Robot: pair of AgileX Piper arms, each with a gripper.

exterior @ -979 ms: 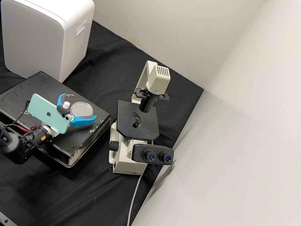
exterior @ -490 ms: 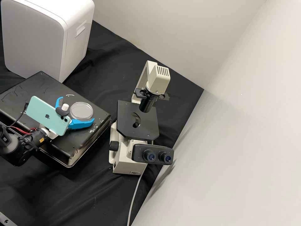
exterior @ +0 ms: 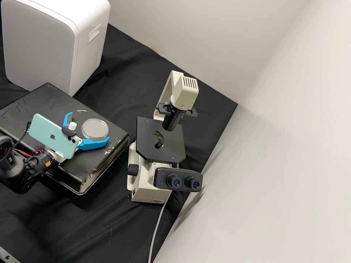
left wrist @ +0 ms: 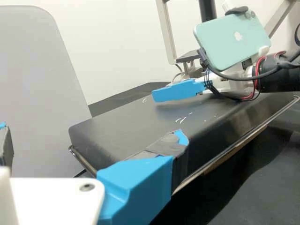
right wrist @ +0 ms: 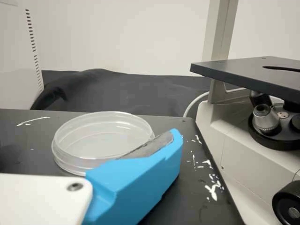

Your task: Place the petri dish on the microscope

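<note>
Petri dish [exterior: 95, 128]: clear and shallow, with the dark surface showing through it. It sits flat on the black case [exterior: 47, 98], left of centre in the high view.

Right gripper [exterior: 91, 126]: fingers spread wide, one on either side of the dish. The near finger lies just beside the rim; I cannot tell if it touches.

Left gripper [left wrist: 91, 133]: fingers apart, low by a corner of the case.

Microscope [exterior: 157, 171]: at centre, its black stage [exterior: 153, 146] well apart from the dish.

White cabinet [exterior: 47, 40]: upper left.
</note>
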